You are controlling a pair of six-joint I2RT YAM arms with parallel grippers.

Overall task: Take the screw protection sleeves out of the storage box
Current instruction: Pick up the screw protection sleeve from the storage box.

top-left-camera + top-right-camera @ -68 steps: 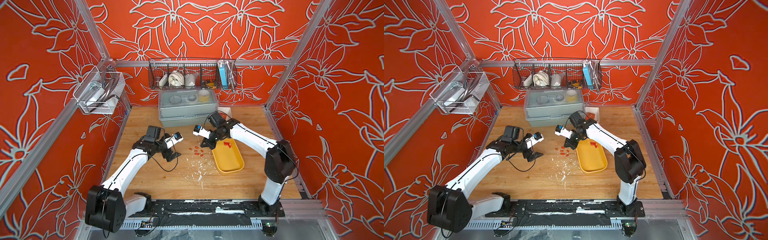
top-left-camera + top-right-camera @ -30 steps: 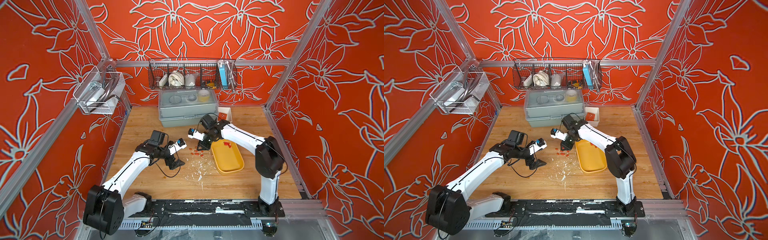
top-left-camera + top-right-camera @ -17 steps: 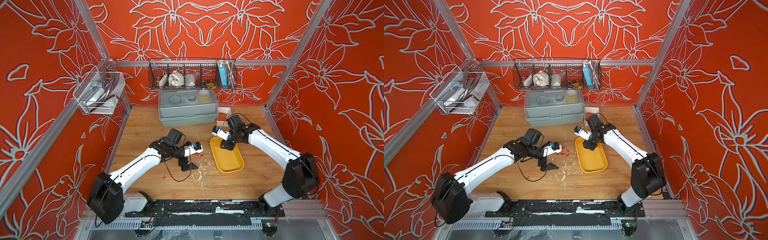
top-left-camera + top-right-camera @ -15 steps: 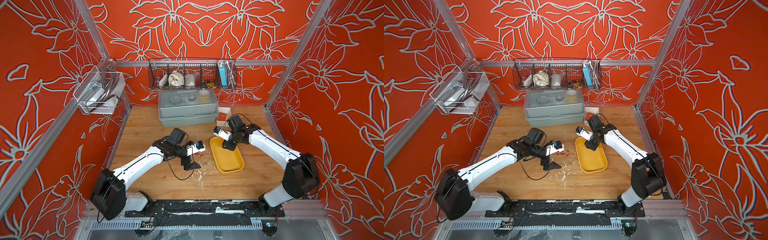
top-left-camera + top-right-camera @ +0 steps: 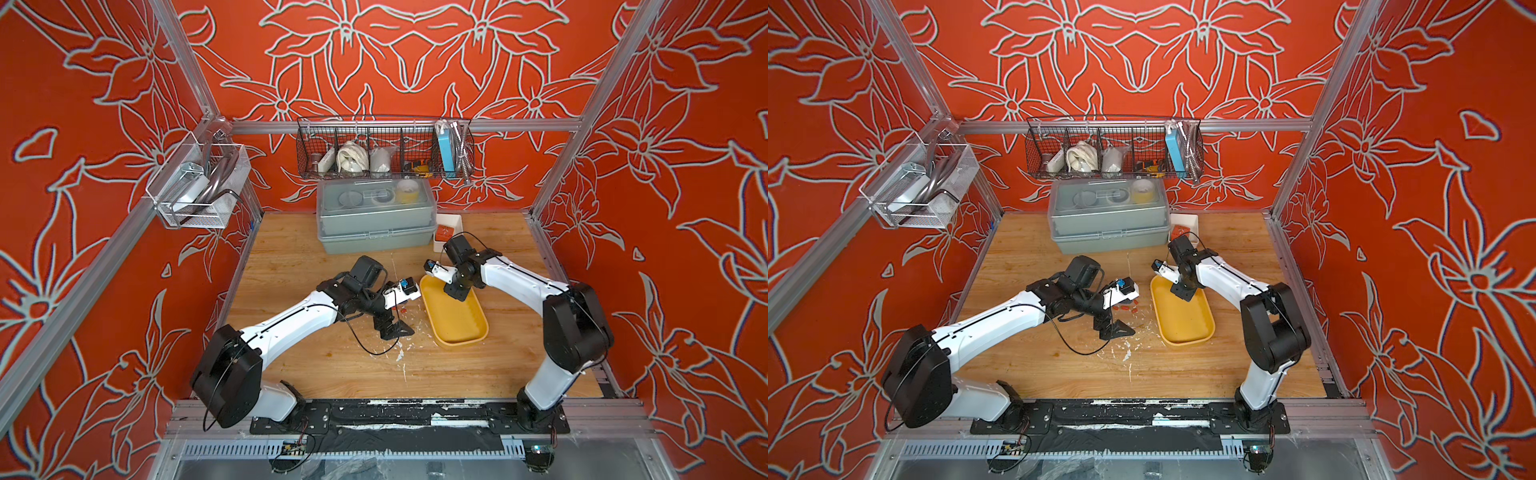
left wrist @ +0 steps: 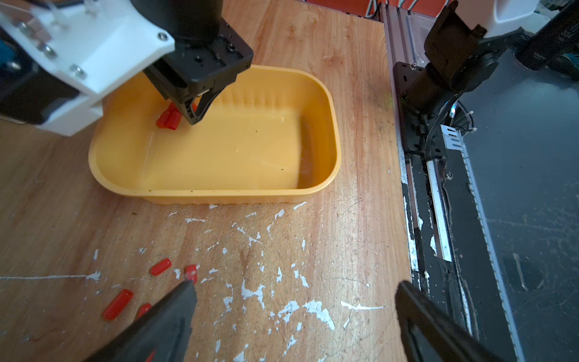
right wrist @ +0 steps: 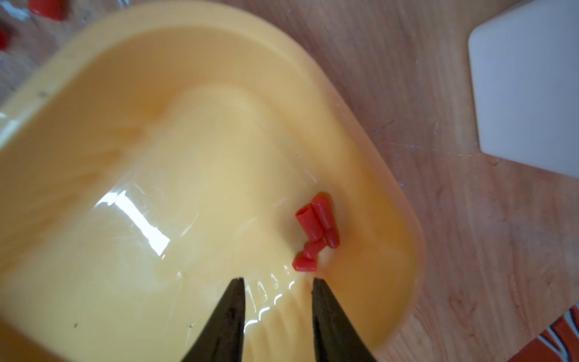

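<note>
Lying in a tight cluster, about five screw protection sleeves sat on the floor of the storage box, at its 12 o'clock end as both top views laid it. The right gripper hung over that end, tips just short of the cluster, jaws a narrow gap apart with nothing between them. Several loose sleeves lay on the wooden table at the box's 9 o'clock, apart from its wall. Near them at 7 o'clock the left gripper pointed down at the table, jaws spread wide and empty, its fingertips well above the table top.
</note>
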